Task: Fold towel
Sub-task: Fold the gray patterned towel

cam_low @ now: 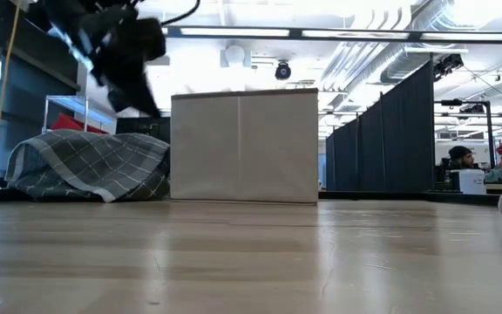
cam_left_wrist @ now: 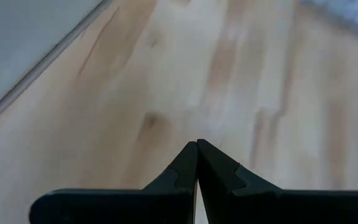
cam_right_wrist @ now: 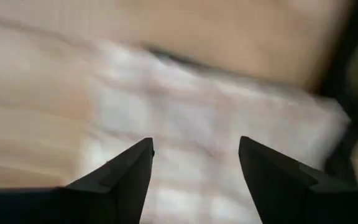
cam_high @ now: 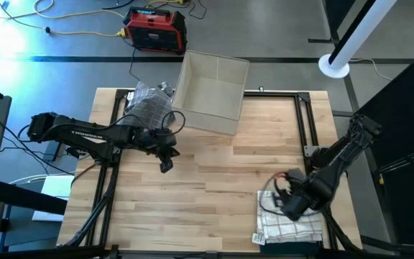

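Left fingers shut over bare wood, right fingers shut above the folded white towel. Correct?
Not quite. The right gripper is open: the right wrist view shows its fingers spread apart above the white towel. The left gripper is shut over bare table, as you said.

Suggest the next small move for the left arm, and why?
Probably swing the left end effector back to the grey checked towel beside the box and open it: its fingers are shut on nothing over bare table, while the right end effector, open, hovers over the folded white towel.
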`<action>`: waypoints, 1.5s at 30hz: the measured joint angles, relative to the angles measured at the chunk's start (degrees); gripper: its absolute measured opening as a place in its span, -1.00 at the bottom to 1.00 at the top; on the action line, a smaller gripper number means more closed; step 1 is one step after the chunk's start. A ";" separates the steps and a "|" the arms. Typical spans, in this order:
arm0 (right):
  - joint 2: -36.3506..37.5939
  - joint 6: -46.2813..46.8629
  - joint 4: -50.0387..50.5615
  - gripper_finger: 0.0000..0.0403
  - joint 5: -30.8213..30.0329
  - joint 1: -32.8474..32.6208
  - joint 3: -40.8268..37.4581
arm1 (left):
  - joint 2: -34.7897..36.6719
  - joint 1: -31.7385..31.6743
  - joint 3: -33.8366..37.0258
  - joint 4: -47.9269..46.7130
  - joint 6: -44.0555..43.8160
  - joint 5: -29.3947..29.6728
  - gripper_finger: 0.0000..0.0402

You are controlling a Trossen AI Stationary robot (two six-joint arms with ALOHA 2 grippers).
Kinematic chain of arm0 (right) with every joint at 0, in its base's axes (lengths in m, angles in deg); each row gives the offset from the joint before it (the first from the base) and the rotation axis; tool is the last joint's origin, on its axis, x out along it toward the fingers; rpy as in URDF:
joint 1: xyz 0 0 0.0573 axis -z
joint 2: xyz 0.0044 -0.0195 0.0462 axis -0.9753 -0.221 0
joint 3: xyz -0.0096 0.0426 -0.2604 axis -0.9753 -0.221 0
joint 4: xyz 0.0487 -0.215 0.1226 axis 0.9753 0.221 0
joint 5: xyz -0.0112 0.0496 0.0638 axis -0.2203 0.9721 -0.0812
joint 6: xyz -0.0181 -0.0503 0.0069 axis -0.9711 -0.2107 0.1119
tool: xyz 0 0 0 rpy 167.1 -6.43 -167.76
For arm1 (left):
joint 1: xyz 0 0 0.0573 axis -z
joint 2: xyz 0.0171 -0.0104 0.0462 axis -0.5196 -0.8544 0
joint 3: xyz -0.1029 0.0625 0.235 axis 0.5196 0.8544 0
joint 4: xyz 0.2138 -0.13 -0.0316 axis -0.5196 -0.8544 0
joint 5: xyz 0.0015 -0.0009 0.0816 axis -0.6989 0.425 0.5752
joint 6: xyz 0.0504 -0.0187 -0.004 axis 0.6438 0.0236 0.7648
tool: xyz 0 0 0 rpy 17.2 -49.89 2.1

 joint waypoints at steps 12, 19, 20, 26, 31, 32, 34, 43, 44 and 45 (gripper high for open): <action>6.63 -61.59 -22.81 -0.79 -6.89 25.08 -0.12 | 0.02 -2.43 -7.95 9.49 -2.09 -5.69 -1.00; 12.78 -83.22 -22.92 -0.93 -1.63 34.89 -0.14 | 0.04 -8.15 -20.60 -7.16 -1.48 3.89 -1.00; 13.63 -85.51 -22.92 -0.94 -1.12 35.87 -0.14 | 0.04 -9.13 -22.50 -10.58 -1.61 5.34 -1.00; 17.24 -93.84 -22.05 -0.99 -0.49 40.58 -0.14 | 0.04 -13.69 -31.98 -28.77 -2.02 7.89 -1.00; 17.37 -96.36 -21.86 -0.99 -0.20 43.48 -0.16 | 0.03 -18.85 -36.42 -41.70 0.07 17.13 -1.00; 17.26 -96.39 -21.87 -0.99 0.24 43.97 -0.16 | -0.01 -20.40 -36.83 -43.70 0.75 19.70 -1.00; 17.07 -96.22 -21.85 -0.99 0.87 44.93 -0.17 | -0.11 -24.22 -37.05 -46.95 2.88 22.19 -1.00; 17.09 -97.01 -21.67 -0.99 0.50 47.20 -0.19 | -9.72 -46.71 -37.03 -54.87 17.50 5.39 -0.60; 17.09 -97.64 -21.56 -0.99 -0.25 47.47 -0.19 | -11.32 -48.20 -37.03 -54.89 20.77 4.65 -0.52; 17.08 -97.91 -21.48 -0.99 -0.87 47.82 -0.19 | -12.79 -49.36 -37.03 -54.91 23.67 3.91 -0.45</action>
